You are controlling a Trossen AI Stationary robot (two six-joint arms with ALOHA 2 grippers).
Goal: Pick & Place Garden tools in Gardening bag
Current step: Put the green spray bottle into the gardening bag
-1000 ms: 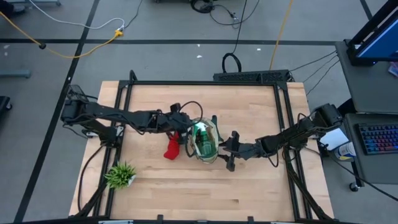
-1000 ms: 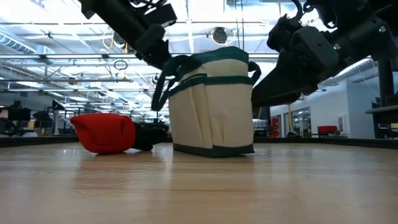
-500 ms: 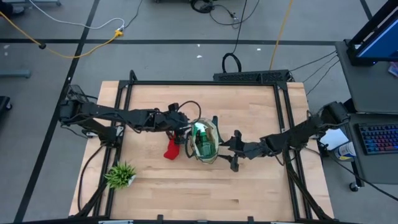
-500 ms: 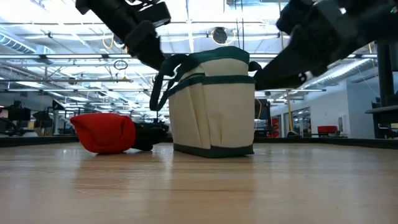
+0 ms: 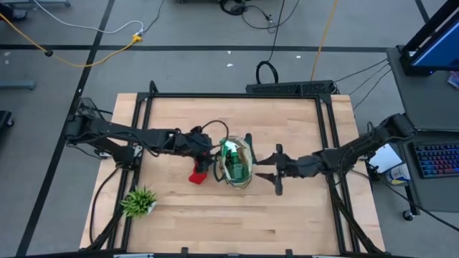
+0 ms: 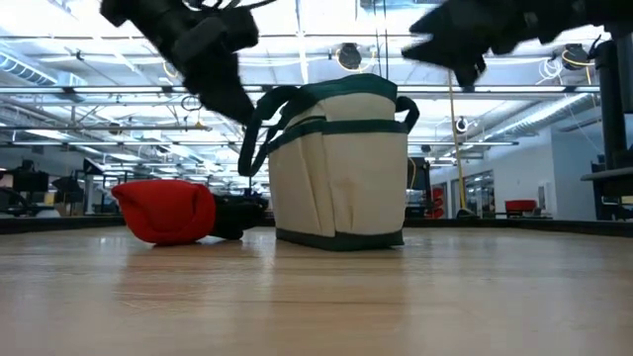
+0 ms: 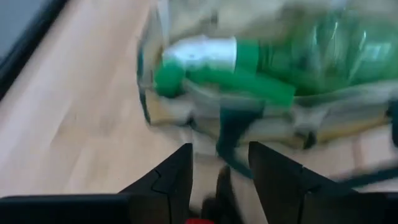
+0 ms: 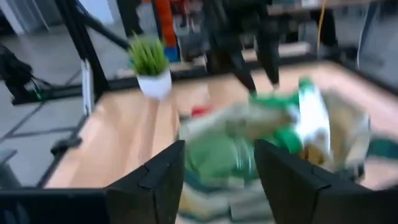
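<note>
Two dark arms reach in from opposite ends of the wooden table point(image 5: 287, 215) and meet near its middle, one on each side of the gardening bag point(image 5: 236, 163).

Gardening bag: cream canvas with dark green trim, standing upright near the table's centre in the low view point(image 6: 339, 168), looped handles up. From above, its open mouth shows the green spray bottle point(image 5: 233, 160) lying inside, white collar at one end. The left wrist view shows the same bottle point(image 7: 249, 65) lying across the bag's interior.

Left gripper point(image 5: 210, 153): above table level at the bag's left rim, just beside the handles. In its wrist view the two dark fingers point(image 7: 177, 177) stand apart with nothing between them; the bag's rim and a green strap lie just ahead. Jaws open, empty.

Right gripper point(image 5: 262, 168): off the bag's right side, near but not touching. In its wrist view the fingers point(image 8: 165, 174) are spread, bag and bottle ahead of them. Open, nothing held.

Red garden scoop: lying on the table just left of the bag, below the left gripper. Low view shows it point(image 6: 166, 211) flat on the wood, with something dark at its bag side; what that is cannot be told.

Potted green tuft point(image 5: 138, 202): near the left front corner, well apart.
</note>
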